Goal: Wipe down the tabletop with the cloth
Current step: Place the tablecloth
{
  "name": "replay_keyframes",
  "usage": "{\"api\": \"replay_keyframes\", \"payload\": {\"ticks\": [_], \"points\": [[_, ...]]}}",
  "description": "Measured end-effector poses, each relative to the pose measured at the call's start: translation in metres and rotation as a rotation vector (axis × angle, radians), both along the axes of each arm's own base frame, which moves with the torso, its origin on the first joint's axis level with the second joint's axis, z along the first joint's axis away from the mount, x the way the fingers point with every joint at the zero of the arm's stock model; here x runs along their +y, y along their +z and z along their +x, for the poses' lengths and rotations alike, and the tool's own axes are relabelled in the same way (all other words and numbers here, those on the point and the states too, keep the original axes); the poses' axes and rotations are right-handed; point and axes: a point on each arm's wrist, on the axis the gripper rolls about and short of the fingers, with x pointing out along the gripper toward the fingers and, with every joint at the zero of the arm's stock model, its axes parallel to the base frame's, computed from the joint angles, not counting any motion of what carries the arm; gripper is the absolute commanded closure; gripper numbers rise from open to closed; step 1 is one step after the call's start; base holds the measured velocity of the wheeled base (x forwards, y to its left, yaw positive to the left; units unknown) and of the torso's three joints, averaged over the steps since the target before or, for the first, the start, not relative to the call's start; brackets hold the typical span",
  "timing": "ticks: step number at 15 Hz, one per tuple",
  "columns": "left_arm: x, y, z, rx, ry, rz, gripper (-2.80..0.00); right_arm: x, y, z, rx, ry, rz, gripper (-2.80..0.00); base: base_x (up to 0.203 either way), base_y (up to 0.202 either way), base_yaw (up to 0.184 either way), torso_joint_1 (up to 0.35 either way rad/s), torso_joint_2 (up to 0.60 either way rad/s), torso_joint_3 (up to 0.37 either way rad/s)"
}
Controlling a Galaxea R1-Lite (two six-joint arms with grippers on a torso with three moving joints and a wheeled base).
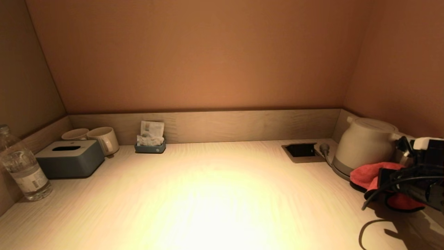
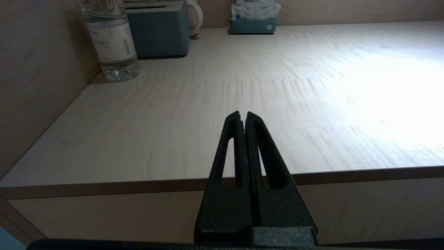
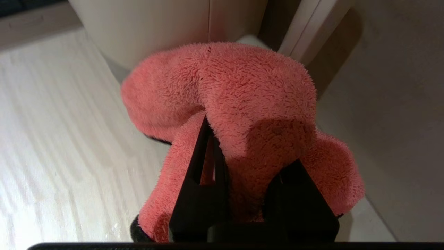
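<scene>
Cloth [image 1: 364,173], a pink fluffy one with a dark edge, lies bunched on the tabletop [image 1: 215,194] right against the base of the white kettle [image 1: 364,147], in the corner by the right wall. The right gripper [image 3: 248,156] pinches a thick fold of it: one finger [image 3: 199,163] shows on one side, the other [image 3: 295,180] is half buried in the pile, and the fabric fills the gap between them. From the head view the right arm's black body and cables sit just in front of the kettle, covering part of the cloth.

Beside the kettle, toward the middle of the back wall, a square socket recess [image 1: 302,152] is set into the wood with a grey plug [image 1: 324,148] at its edge. Much further from the kettle, along the back wall, stand a small blue holder of sachets [image 1: 150,143], two pale mugs [image 1: 103,138], a grey tissue box [image 1: 69,158] and a water bottle [image 1: 22,166]. The bottle's label carries printed characters and a barcode, too small to read.

The left gripper [image 2: 243,118] hangs over the near edge of the tabletop, well apart from the kettle, its fingers pressed together on nothing
</scene>
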Motion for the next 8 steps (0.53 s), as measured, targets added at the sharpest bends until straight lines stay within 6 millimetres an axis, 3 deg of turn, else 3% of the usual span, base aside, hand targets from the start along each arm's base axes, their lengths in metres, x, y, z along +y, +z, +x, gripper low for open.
{"api": "replay_keyframes", "payload": {"ticks": [8], "points": [[0.0,0.0002,0.0,-0.001,0.001,0.0,0.0,0.0008,-0.0004,-0.0016,-0.019,0.004,-0.005,0.0,0.0,0.0,0.0,0.0,0.0,0.0]]}}
